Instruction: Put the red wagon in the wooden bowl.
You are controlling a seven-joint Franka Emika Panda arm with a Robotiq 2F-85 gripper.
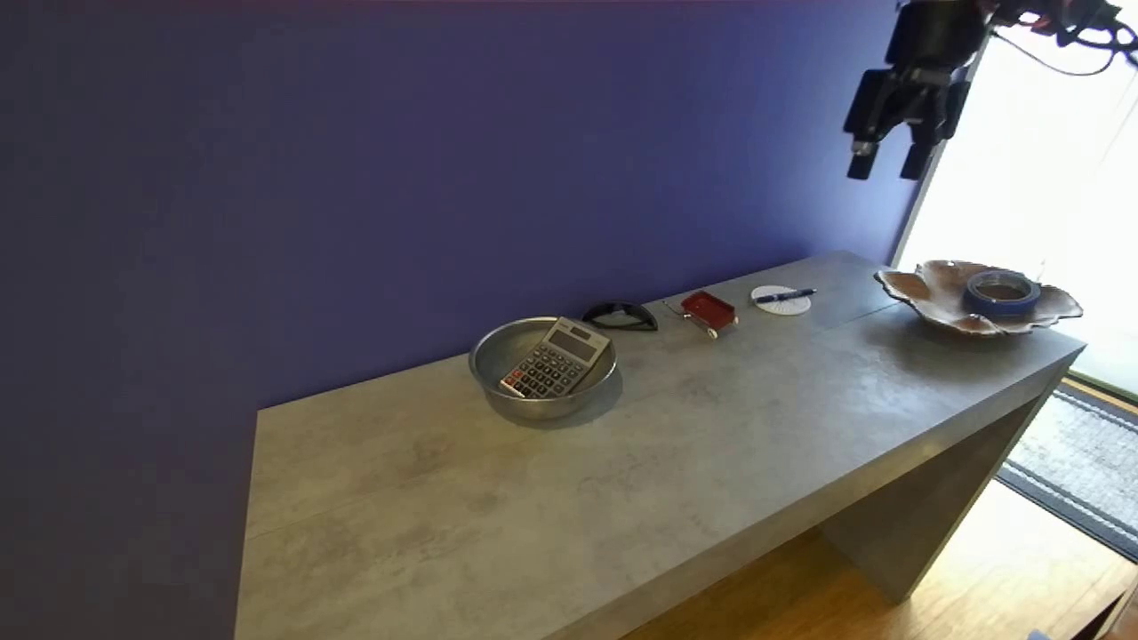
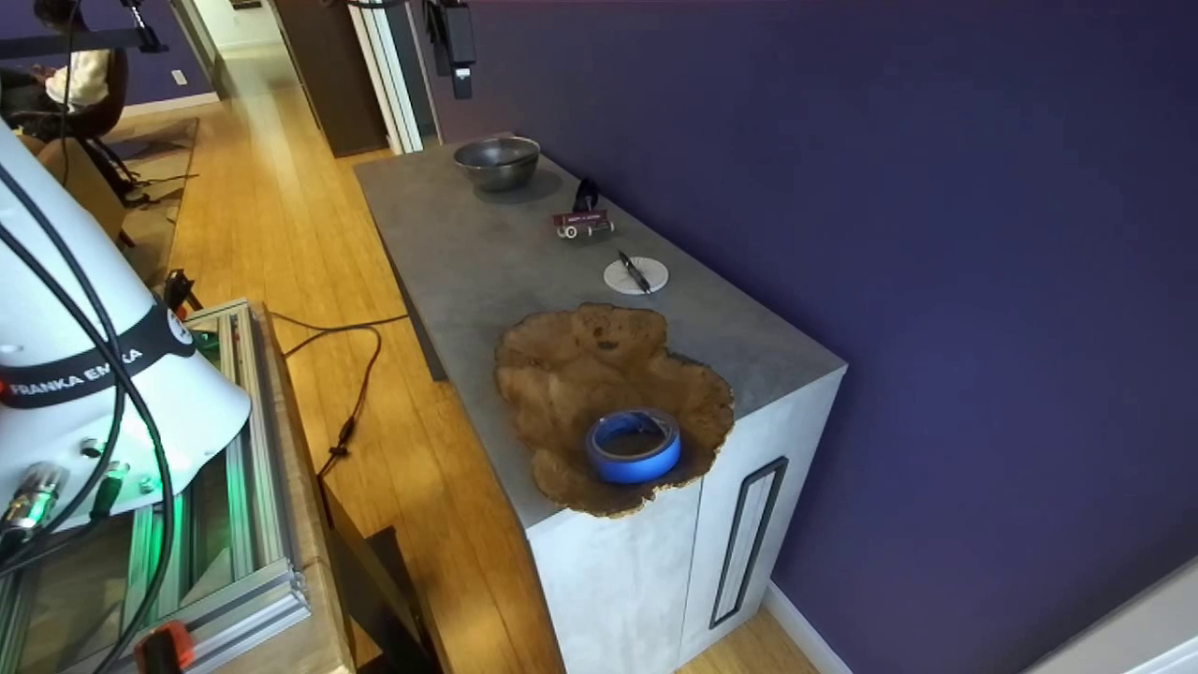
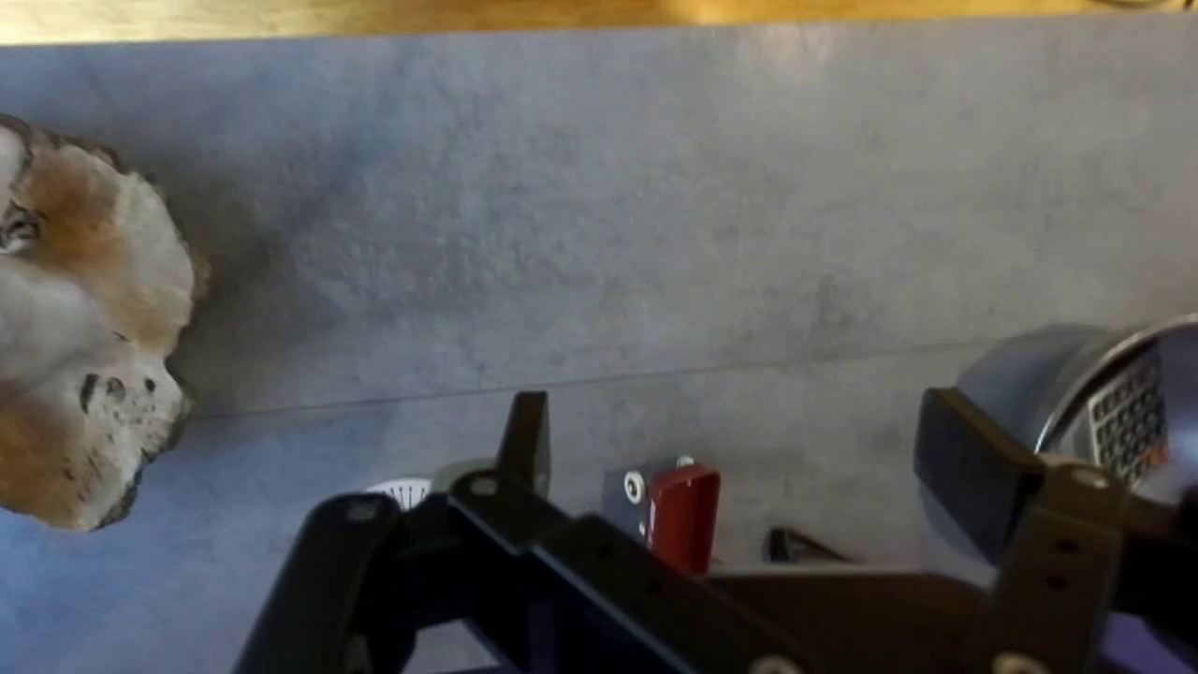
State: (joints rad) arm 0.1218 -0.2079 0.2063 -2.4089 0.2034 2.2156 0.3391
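Leftmost in the wrist view is the wooden bowl (image 3: 117,271), cut off by the picture's edge; both exterior views show a roll of blue tape (image 2: 638,470) lying in it. Next on the table (image 3: 608,234) comes a white coaster (image 3: 402,490), mostly hidden behind the jaws; an exterior view shows a pen (image 1: 787,295) across it.

Then the red wagon (image 3: 683,520): it stands on the table near the purple wall (image 1: 533,178), beside the coaster but apart from it. The jaws are spread wide with nothing held, high above the table. Seen from the wrist, the wagon falls in the gap between them — closer to the fingertip (image 3: 531,438) at picture left, and low in the picture, which is the wall side. Its long axis runs roughly from the wall toward the table's front edge, while the jaws part along the table's length; they should, I judge, pinch it across its narrow width without a turn. The reach down probably calls for a shift toward the wall, how large I cannot tell.

The wagon is a small, hollow tray of deep red with pale wheels, a thin handle, and light marks on its side too small to read — slight enough that a loose grip might let it tip.

Farther right lie a black item (image 3: 779,545), perhaps glasses, and the metal bowl (image 3: 1076,388) with a calculator (image 3: 1128,417) in it.
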